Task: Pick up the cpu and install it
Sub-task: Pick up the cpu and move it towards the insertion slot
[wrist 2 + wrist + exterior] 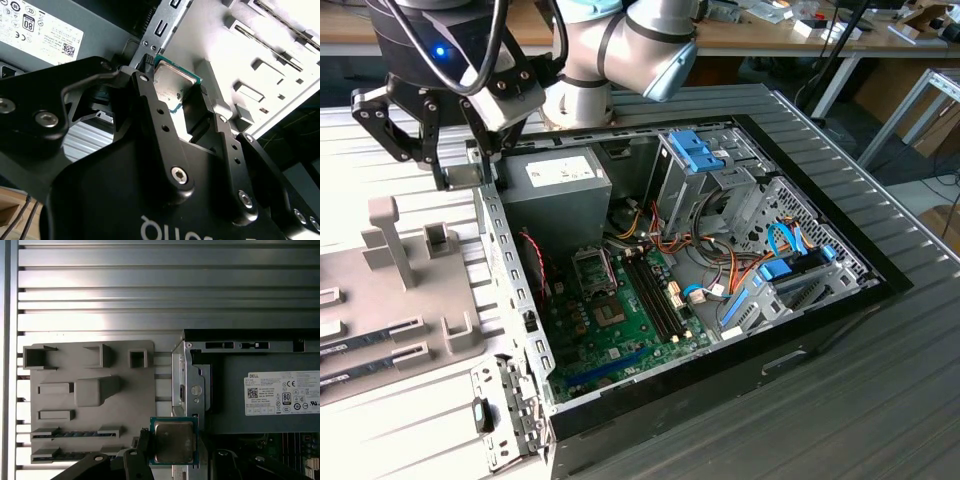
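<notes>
The cpu (174,441), a small square chip with a silver top and a green rim, hangs in the air with my gripper (176,452) shut on it. In the second wrist view the black fingers (150,95) press on two opposite sides of the cpu (172,80). In the exterior view the gripper (460,165) hovers over the open computer case's wall (510,260), at the exterior view's left, beside the power supply (565,185). The motherboard's empty socket (592,268) lies lower down inside the case, toward the exterior view's right of the gripper.
A grey parts fixture (400,290) with upright posts and slots lies on the slatted table at the exterior view's left; dark memory sticks (75,434) rest in its slots. Inside the case are drive cages (705,165), cables and blue latches. A desk stands behind.
</notes>
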Controlling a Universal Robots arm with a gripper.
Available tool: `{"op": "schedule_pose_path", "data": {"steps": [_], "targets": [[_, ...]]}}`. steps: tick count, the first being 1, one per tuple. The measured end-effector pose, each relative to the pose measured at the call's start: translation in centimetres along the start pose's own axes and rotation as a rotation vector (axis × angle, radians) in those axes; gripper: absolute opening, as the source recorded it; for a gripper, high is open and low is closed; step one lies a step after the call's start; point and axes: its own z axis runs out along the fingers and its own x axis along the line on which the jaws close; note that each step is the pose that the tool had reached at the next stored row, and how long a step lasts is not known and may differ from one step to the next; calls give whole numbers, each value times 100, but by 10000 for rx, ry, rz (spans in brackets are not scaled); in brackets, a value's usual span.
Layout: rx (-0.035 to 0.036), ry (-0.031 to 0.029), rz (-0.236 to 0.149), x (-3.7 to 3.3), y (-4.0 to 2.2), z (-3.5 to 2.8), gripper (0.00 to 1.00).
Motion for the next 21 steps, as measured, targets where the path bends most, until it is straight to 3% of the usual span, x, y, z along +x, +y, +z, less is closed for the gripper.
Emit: {"op": "schedule_pose_path", "data": {"steps": [21], "targets": [[0, 0, -1, -152, 2, 14, 47]]}}
